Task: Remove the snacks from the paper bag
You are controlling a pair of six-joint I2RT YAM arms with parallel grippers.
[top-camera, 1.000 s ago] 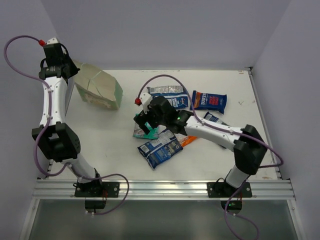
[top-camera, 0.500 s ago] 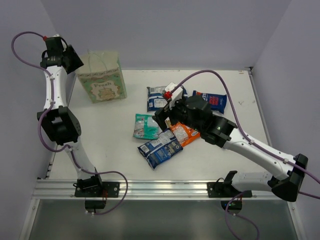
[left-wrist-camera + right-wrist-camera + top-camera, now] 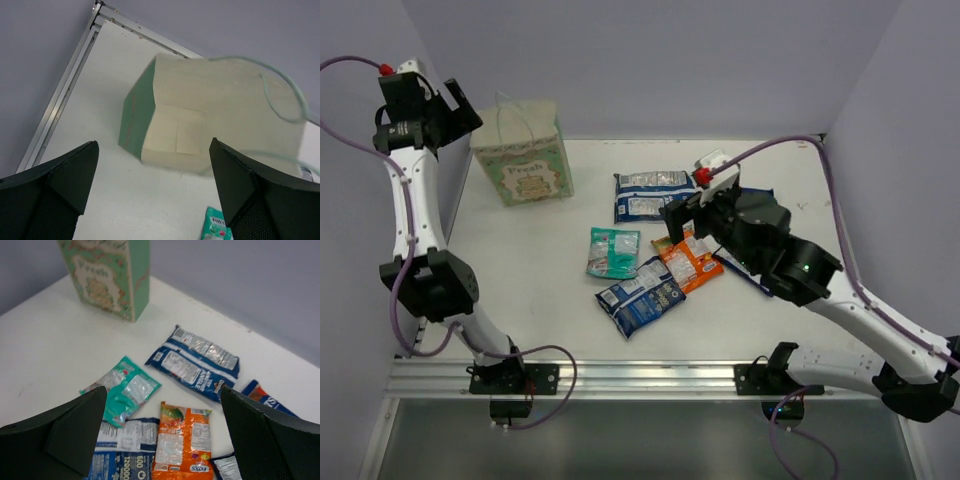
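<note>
The pale green and cream paper bag [image 3: 523, 160] stands upright at the back left, free of both grippers. My left gripper [image 3: 448, 108] hangs open above and to its left, looking down on the paper bag [image 3: 220, 115] with nothing between its fingers [image 3: 55, 190]. Snacks lie spread at mid-table: a blue-and-white packet [image 3: 653, 194], a teal one [image 3: 613, 251], an orange one [image 3: 688, 262] and another blue one [image 3: 640, 297]. My right gripper [image 3: 682, 222] hovers open above the orange packet [image 3: 181, 442] and the blue-and-white packet, holding nothing.
A blue packet with a red patch [image 3: 265, 397] shows at the right, mostly under my right arm in the top view. The side walls stand close to the table [image 3: 520, 270] at left and right. A metal rail [image 3: 640, 378] runs along the near edge.
The left gripper has opened and let go of the paper bag, which went from tipped to standing upright. My right arm rose and drew back to the right, away from the packets.
</note>
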